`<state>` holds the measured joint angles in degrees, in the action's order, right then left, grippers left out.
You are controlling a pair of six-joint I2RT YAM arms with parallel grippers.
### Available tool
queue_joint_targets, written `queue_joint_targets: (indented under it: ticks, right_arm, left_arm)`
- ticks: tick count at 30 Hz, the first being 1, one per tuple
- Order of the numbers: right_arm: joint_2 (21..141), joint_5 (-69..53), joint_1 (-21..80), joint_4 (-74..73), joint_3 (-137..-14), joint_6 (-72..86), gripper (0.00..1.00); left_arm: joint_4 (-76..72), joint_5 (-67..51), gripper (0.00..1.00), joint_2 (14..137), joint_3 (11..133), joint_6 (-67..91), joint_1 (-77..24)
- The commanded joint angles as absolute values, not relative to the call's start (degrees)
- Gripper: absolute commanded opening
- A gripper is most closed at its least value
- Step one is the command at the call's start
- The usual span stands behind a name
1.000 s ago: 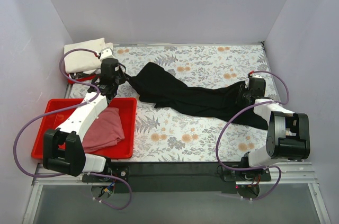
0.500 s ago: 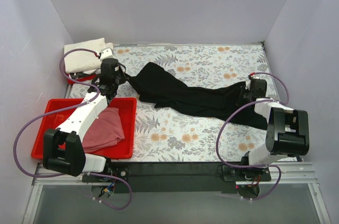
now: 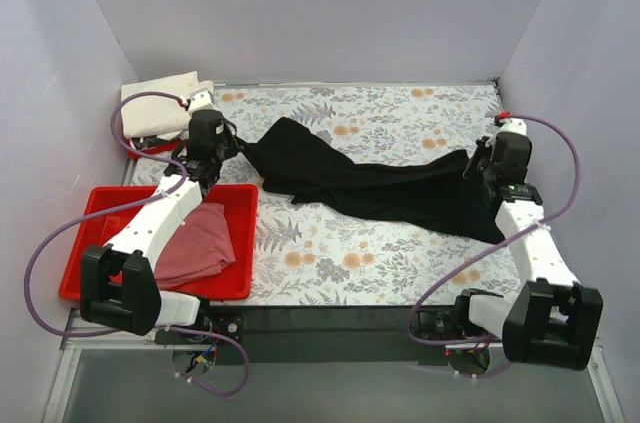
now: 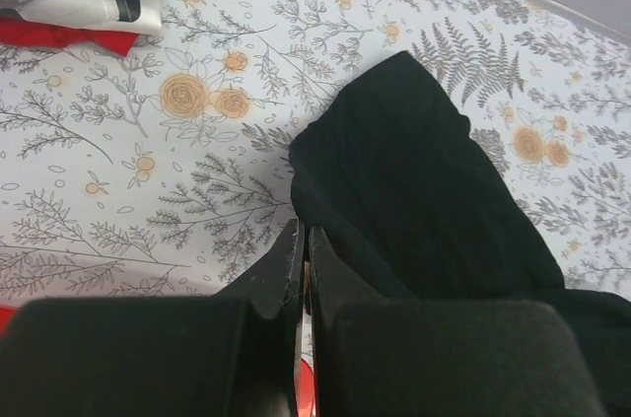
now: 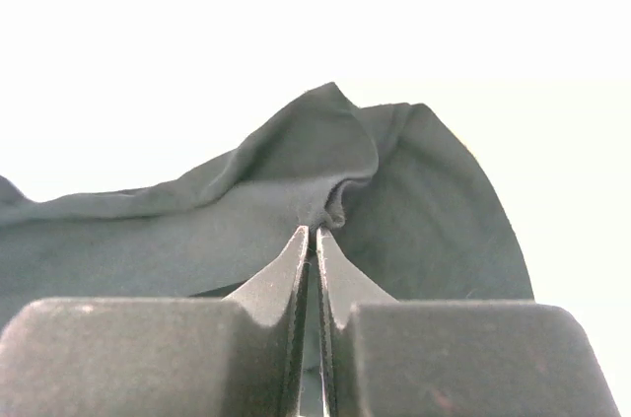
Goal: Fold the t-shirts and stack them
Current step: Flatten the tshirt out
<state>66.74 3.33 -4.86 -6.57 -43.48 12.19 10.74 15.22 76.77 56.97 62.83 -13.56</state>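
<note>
The black t-shirt (image 3: 370,183) lies stretched in a long rumpled band across the floral table. My left gripper (image 3: 233,149) is shut on its left end; in the left wrist view the closed fingertips (image 4: 301,236) pinch the shirt's edge (image 4: 414,171). My right gripper (image 3: 479,171) is shut on the shirt's right end; in the right wrist view the jaws (image 5: 314,232) pinch a small fold of the cloth (image 5: 246,210). The dusty pink t-shirt (image 3: 195,243) lies bunched in a red tray (image 3: 100,198). The cream-white t-shirt (image 3: 158,105) lies folded at the back left.
A second red tray (image 3: 150,150) pokes out under the cream-white shirt, also in the left wrist view (image 4: 69,37). Grey walls close the table on three sides. The right wrist view's background is washed out white.
My right arm has swung out to the right, and its gripper has closed on the black shirt's end and risen. The left arm has held still.
</note>
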Motion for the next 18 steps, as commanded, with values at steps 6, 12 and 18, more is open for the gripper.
queue_joint_targets:
  ticks: [6, 12, 18]
  right_arm:
    - [54.94, 2.55, -5.01, -11.68, -54.92, 7.03, 0.01]
    - [51.24, 2.81, -5.01, -14.23, -64.65, 5.28, 0.01]
    - [51.86, 2.2, -5.01, -18.8, -78.81, 3.78, 0.01]
  left_arm:
    - [10.46, 10.2, 0.0, 67.78, 62.14, 64.95, -13.18]
    - [11.86, 8.88, 0.0, 64.87, 67.05, 65.83, -13.18]
    - [13.8, 2.56, 0.0, 61.53, 77.93, 66.53, -13.1]
